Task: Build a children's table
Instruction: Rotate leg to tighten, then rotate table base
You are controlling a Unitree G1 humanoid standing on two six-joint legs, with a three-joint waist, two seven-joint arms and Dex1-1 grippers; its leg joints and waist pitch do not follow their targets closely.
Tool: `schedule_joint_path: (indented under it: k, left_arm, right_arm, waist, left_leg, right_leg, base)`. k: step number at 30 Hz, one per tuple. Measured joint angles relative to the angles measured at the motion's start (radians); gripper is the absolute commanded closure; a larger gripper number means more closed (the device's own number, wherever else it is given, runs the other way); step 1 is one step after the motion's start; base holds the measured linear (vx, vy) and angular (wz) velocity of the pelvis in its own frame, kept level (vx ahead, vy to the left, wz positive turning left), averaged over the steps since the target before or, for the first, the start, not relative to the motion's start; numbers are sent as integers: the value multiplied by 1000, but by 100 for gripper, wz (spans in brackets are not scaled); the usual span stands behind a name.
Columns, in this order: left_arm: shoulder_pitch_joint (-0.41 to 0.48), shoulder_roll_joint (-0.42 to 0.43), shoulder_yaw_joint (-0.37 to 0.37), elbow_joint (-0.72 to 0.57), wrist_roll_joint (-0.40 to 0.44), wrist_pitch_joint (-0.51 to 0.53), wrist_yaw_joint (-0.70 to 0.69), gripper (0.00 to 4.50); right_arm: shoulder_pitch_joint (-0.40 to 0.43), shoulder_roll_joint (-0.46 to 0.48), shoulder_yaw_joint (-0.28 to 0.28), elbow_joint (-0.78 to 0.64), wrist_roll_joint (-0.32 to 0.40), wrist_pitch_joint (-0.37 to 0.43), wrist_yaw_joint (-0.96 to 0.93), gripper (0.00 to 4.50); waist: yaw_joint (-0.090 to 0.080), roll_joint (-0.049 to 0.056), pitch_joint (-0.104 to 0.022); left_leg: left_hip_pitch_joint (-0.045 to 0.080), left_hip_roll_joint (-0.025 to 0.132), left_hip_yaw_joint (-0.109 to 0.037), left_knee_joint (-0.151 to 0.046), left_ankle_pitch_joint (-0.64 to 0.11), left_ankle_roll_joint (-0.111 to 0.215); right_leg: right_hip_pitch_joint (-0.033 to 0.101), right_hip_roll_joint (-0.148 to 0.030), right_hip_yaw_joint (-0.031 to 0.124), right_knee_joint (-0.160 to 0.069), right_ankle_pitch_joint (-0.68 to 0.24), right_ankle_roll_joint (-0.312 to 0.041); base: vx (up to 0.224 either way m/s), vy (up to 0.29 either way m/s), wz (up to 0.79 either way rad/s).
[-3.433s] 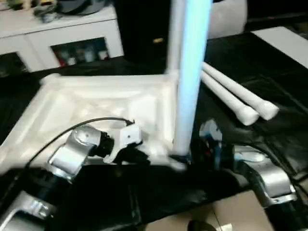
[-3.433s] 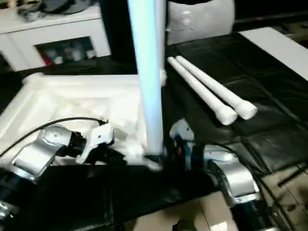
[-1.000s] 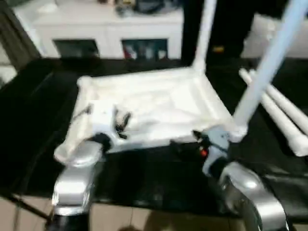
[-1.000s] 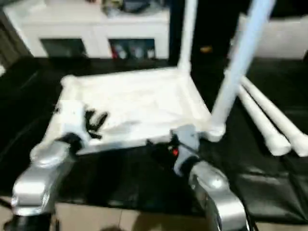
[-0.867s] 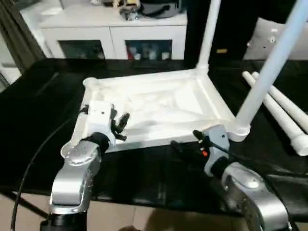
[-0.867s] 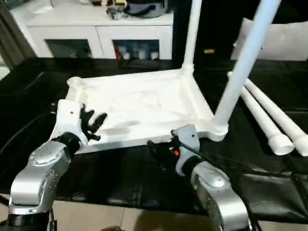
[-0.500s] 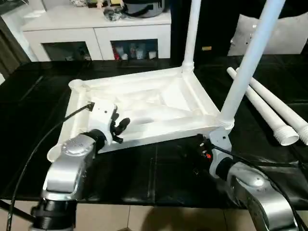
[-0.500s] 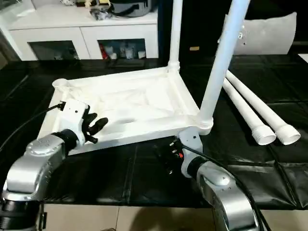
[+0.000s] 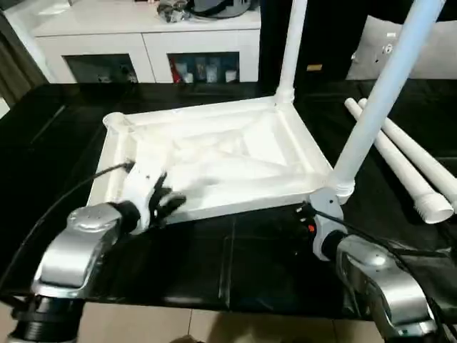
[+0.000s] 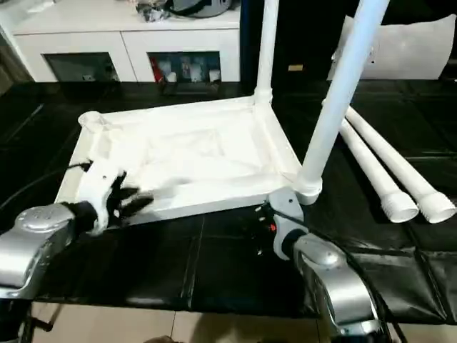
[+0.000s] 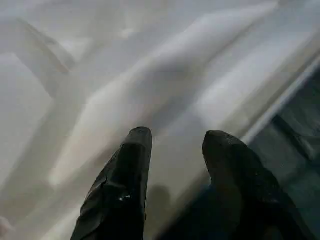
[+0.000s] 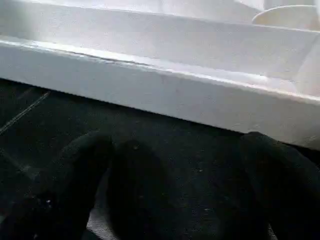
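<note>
The children's table lies upside down on a black mat, its white top (image 9: 235,202) showing its ribbed underside. One leg (image 9: 291,43) stands upright in the far right corner socket, and another leg (image 9: 378,100) stands in the near right one. Two loose legs (image 9: 393,157) lie side by side on the mat to the right. My left gripper (image 9: 166,202) hovers at the near rim toward the left corner; its fingers (image 11: 132,170) stand apart with nothing between them. My right gripper (image 12: 175,145) is open low over the mat, just in front of the near right socket.
A white cabinet (image 9: 143,43) with glass doors stands behind the table top, and a grey-white cushion (image 9: 400,50) is at the back right. The black mat (image 9: 235,264) ends near my forearms, with beige floor below its front edge.
The head view has shifted. My left gripper has slid back a little toward the near rim. The right gripper stays by the near right socket, and neither has changed its opening.
</note>
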Motion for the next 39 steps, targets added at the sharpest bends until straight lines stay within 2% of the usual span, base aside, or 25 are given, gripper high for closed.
schedule_joint_path:
  k: [4,11,18,23,28,34,39]
  left_arm:
    - [-8,41,-31,42,-27,-7,-89,231]
    - [-41,94,-72,92,-24,-63,-179,231]
    - [-116,150,-191,256,90,-223,-230,231]
    - [-138,169,-224,272,103,-240,-274,231]
    - [-141,192,-251,236,87,-232,-372,231]
    - [-129,121,-283,149,6,-176,-425,231]
    - [-142,54,-300,152,2,-195,-414,231]
  right_arm:
    - [-67,13,-4,88,0,-23,-6,0]
    - [-115,11,-4,168,-6,-56,5,0]
    - [-194,13,9,298,-21,-119,20,0]
    - [-247,30,12,388,-40,-161,21,0]
    - [-315,44,11,476,-55,-189,18,0]
    - [-377,52,-1,575,-77,-236,3,0]
    - [-397,72,-9,598,-78,-267,-18,0]
  waist:
    - [-6,-1,1]
    - [-10,-3,0]
    - [-12,-7,-2]
    - [-17,-14,-5]
    - [-25,-15,-5]
    - [-28,-21,-2]
    - [-27,-24,0]
  left_leg:
    - [0,1,1,0,2,-2]
    - [0,1,5,-1,2,-3]
    - [0,5,9,-1,3,-4]
    - [1,7,17,-2,3,-4]
    - [0,9,22,-3,3,-4]
    - [-1,11,25,-3,3,-4]
    - [0,14,28,-3,3,-4]
  right_leg:
    - [-2,1,1,0,3,-4]
    - [-3,1,5,0,4,-6]
    - [-6,2,5,1,7,-10]
    - [-8,3,6,1,7,-10]
    - [-11,3,7,0,7,-11]
    - [-13,4,6,0,7,-11]
    - [-13,6,5,1,7,-11]
  base:
    - [0,0,0]
    - [0,0,0]
    - [0,0,0]
    - [0,0,0]
    - [0,0,0]
    - [0,0,0]
    - [0,0,0]
